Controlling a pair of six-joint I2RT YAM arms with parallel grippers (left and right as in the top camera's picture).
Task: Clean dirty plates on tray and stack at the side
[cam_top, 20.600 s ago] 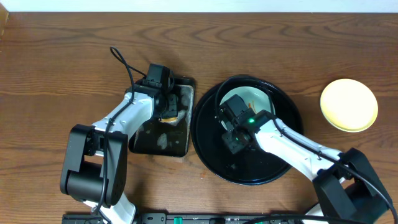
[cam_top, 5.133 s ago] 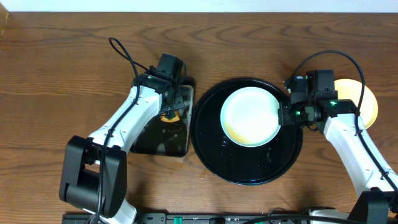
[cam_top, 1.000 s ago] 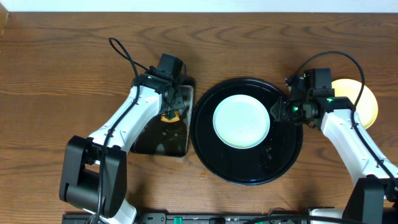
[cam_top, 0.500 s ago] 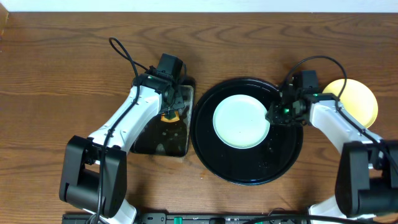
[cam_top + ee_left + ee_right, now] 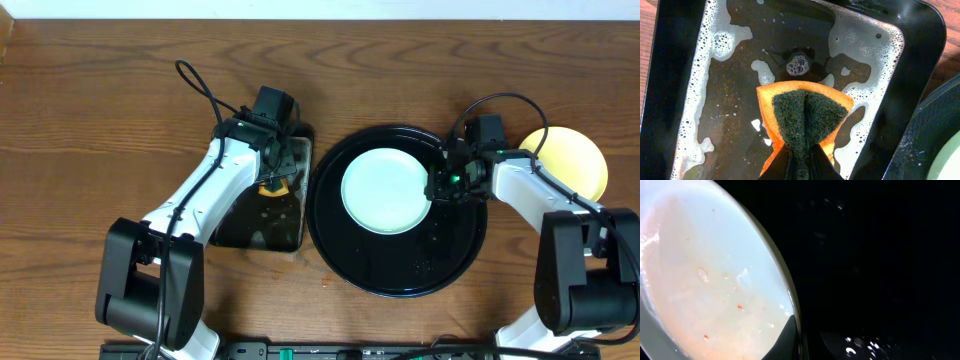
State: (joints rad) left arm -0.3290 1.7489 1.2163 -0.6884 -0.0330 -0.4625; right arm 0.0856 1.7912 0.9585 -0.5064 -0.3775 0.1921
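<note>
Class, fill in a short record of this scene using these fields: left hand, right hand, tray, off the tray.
left hand: shut on the folded sponge, held over the soapy pan
right hand: shut on the rim of the mint plate
tray: holds only the mint plate, which shows a few faint orange specks
off the tray: yellow plate, beside the tray on the robot's right

A brown wooden table [image 5: 90,120] with dark, wavy grain fills nearly the whole overhead view. A pale, flat strip [image 5: 320,8] runs along its far edge; wall or floor, it cannot be told. Light is even and soft, with only faint shadows
</note>
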